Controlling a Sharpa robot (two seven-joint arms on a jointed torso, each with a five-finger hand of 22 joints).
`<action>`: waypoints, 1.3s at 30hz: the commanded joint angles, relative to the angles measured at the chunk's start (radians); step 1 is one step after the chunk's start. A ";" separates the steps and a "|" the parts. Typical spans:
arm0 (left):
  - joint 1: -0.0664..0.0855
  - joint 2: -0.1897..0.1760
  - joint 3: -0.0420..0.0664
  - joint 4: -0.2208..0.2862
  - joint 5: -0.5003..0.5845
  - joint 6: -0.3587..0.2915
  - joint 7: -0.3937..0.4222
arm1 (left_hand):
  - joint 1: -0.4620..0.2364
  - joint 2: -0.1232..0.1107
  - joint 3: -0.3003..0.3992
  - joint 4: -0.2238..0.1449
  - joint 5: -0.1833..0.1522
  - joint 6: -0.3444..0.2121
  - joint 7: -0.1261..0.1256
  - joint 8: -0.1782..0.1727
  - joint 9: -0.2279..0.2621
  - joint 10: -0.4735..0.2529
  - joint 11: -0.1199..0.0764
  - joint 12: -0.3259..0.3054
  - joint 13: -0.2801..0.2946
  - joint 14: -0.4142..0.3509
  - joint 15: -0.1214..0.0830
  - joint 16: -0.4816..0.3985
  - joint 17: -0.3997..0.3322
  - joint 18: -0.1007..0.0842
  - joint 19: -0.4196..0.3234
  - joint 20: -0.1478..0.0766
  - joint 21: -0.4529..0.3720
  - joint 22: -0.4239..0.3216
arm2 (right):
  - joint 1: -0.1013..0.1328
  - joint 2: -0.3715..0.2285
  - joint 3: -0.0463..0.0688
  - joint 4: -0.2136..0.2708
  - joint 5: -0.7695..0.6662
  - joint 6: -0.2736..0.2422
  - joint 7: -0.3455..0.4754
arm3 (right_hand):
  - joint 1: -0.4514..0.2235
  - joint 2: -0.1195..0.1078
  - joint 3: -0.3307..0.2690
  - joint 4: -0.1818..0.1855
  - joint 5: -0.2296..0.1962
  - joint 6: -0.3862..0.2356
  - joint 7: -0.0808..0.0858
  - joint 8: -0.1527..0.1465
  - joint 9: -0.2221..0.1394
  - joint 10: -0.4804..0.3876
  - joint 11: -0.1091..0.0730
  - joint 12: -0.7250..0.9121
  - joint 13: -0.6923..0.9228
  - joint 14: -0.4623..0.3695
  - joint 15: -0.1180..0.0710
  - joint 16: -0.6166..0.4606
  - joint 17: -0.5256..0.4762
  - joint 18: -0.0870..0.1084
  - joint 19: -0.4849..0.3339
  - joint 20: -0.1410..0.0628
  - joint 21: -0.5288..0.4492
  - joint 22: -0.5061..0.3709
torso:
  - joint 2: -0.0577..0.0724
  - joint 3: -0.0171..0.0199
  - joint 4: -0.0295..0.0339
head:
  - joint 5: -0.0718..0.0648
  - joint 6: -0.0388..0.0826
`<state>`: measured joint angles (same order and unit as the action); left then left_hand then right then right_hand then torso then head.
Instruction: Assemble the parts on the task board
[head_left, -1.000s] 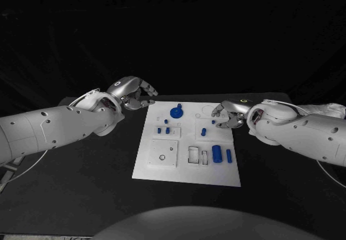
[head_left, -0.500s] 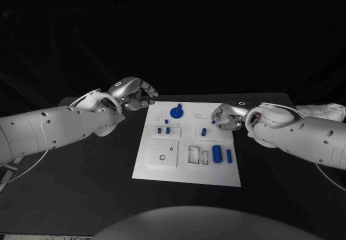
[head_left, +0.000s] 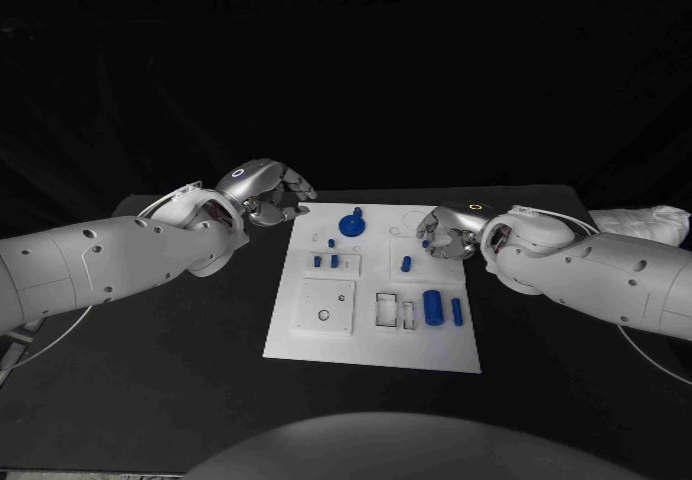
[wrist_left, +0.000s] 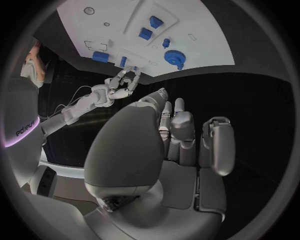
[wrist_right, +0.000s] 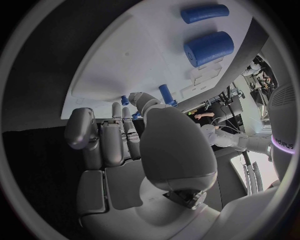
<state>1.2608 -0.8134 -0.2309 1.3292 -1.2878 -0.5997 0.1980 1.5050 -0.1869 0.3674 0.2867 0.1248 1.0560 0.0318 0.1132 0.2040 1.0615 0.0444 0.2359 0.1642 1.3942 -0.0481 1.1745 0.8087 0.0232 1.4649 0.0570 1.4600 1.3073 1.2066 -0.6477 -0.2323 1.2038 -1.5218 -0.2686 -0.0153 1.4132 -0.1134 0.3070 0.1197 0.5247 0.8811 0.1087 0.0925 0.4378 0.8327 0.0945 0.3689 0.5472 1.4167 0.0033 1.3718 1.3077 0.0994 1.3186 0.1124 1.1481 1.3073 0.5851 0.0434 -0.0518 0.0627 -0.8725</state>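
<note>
The task board lies in the middle of the head view, a white plate on the black table, with my two hands at its upper corners. My left hand hangs just off the board's upper left corner, over bare table, fingers curled in on nothing that I can make out in the head or left wrist view. My right hand sits at the upper right of the board, fingers bent down over the plate; the right wrist view shows them curled with no part between them, so I judge it only part closed and holding nothing too, though what lies under the fingertips is hidden. On the board, the blue gear stands near the top centre with small blue pegs below it in the upper left part, a lone peg to the right of these, and a thick blue cylinder beside a thin blue rod in the lower right. The square recess at lower left and the rectangular slots beside the cylinder look unfilled. I judge the work only partly done: the gear and pegs seem seated, while the cylinder and rod appear to lie loose and still need placing.
</note>
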 joint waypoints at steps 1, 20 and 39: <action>-0.002 0.002 0.001 0.003 -0.042 0.008 0.014 | 0.015 0.001 0.010 0.000 0.006 0.006 0.005 -0.003 -0.001 0.010 -0.004 -0.003 -0.002 0.000 -0.003 0.004 -0.001 0.001 0.065 0.003 0.002 0.232 | -0.003 0.007 0.000 -0.009 -0.015 -0.001 -0.013 | -0.009 0.006 0.011 -0.003 -0.003 0.010 0.004 0.006 0.004 0.012 -0.001 0.007 0.003 0.007 0.002 0.001 0.025 -0.009 0.007 0.001 0.002 0.144 | 0.001 -0.0006 0.0003 | 0.001 0.000; -0.017 -0.002 0.001 0.008 -0.114 -0.001 0.025 | 0.030 0.003 0.021 -0.002 0.018 0.017 0.009 -0.001 0.000 0.027 -0.011 0.002 -0.004 -0.003 -0.007 0.003 -0.004 0.001 0.065 -0.001 0.001 0.232 | -0.006 0.036 0.001 -0.043 -0.018 0.015 -0.018 | 0.002 0.031 0.032 -0.083 0.078 0.060 0.003 0.082 0.114 -0.005 -0.012 0.077 0.046 -0.028 -0.007 -0.016 -0.010 -0.001 -0.029 -0.008 -0.027 0.136 | 0.000 -0.0012 0.0002 | -0.002 0.000; -0.019 -0.005 0.001 0.016 -0.136 0.000 0.020 | 0.031 0.003 0.022 -0.001 0.017 0.019 0.010 -0.001 0.001 0.031 -0.014 0.004 -0.003 -0.004 -0.009 0.002 -0.007 0.001 0.064 -0.002 0.000 0.232 | -0.007 0.042 0.001 -0.050 -0.018 0.037 -0.007 | -0.006 0.043 0.032 -0.127 0.047 0.051 0.016 0.133 0.217 0.008 -0.018 0.129 0.071 -0.046 -0.001 -0.025 -0.034 -0.001 -0.043 -0.005 -0.016 0.135 | 0.000 0.0000 -0.0006 | 0.004 0.000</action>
<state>1.2427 -0.8196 -0.2309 1.3422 -1.4122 -0.6005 0.2125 1.5259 -0.1816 0.3842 0.2863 0.1392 1.0668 0.0426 0.1133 0.2043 1.0828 0.0302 0.2359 0.1623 1.3905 -0.0519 1.1744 0.8031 0.0234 1.4649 0.0570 1.4600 1.3073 1.2011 -0.6066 -0.2312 1.1560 -1.5247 -0.2501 -0.0243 1.4081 -0.0764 0.3409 -0.0026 0.5766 0.9286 0.1214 0.2212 0.6494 0.8347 0.0784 0.4943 0.6169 1.3769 -0.0001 1.3522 1.2753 0.0998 1.2822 0.1054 1.1288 1.3078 0.5845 0.0433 -0.0523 0.0658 -0.8725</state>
